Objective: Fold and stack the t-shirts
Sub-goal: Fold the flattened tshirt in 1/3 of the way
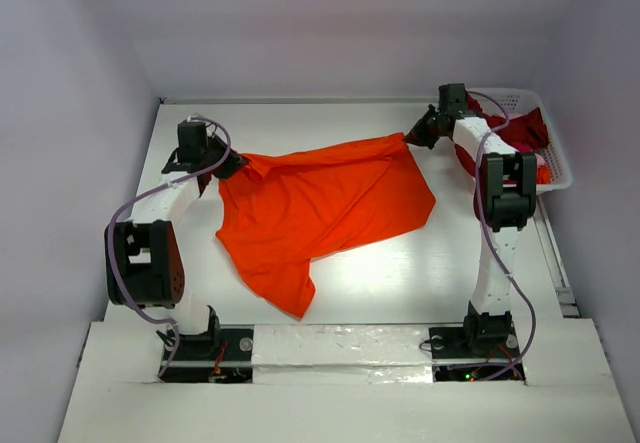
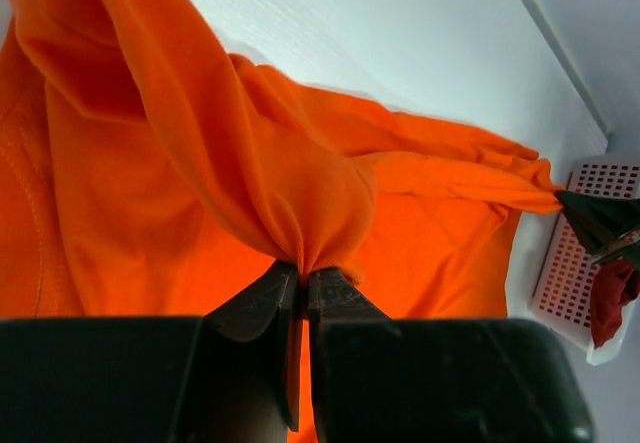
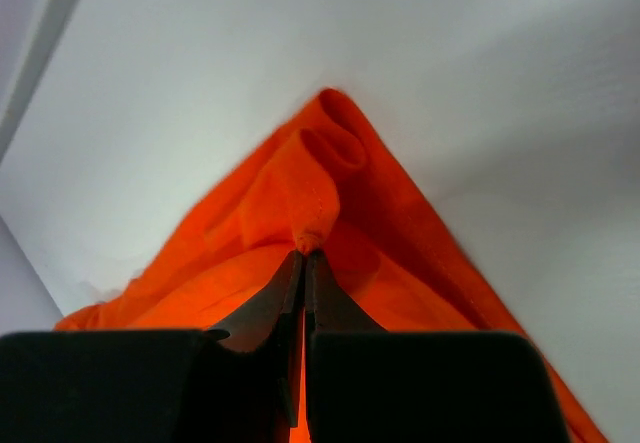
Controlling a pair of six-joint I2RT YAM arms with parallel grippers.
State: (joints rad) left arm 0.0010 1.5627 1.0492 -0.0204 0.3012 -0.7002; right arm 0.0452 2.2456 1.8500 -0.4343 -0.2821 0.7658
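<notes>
Nearest me, the loose lower part of the orange shirt (image 1: 320, 208) sprawls on the bench (image 1: 420, 283), trailing from both tools back toward the arm bases. Further in, the left tool (image 2: 300, 268) is pinched tight on a bunched corner of the cloth, and the right tool (image 3: 303, 253) is pinched tight on another corner. The shirt's top edge runs between them as its long axis, on a slant: the right tool's end sits farther away than the left tool's. That edge looks fairly taut near the right tool and slacker, gathered in folds, by the left tool. I judge the coming move turns on this line, with both tools drawing apart along it to lay the shirt flat. Beyond the right tool, just to its outer side, a white basket (image 1: 555, 168) holds the red shirt (image 1: 525, 128), close enough to crowd that arm's swing.
</notes>
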